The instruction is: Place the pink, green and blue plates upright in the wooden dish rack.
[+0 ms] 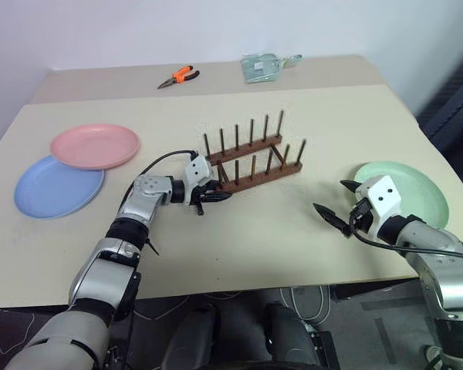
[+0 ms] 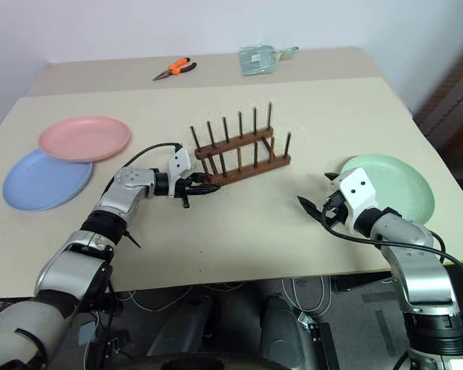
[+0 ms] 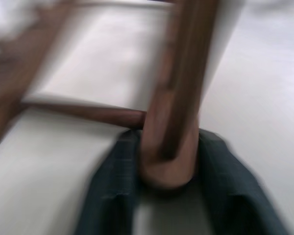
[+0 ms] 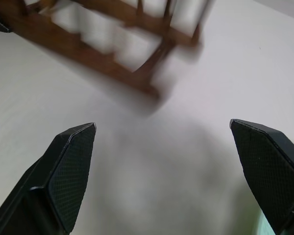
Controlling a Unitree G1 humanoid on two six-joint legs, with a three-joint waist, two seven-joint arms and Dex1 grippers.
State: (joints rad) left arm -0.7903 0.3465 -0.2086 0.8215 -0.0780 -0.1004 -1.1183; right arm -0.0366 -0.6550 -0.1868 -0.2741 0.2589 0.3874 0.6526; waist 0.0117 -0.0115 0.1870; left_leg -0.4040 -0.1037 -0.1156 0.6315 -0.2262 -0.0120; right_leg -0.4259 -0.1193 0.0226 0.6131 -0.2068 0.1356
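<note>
no plate racked yet — pink plate [image 1: 95,146] overlapping blue plate [image 1: 58,187] far left, green plate [image 1: 405,190] right. left gripper [image 1: 208,190] pinches the rack [image 1: 251,160] at its near-left end; right gripper [image 1: 333,203] spread — empty.

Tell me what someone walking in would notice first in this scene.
Probably the left gripper closed around the near end of the wooden dish rack at the middle of the table, no plates in it yet. Next, the colours: the pink plate overlapping the blue plate at far left, and the green plate at right, beside the open right gripper.
</note>
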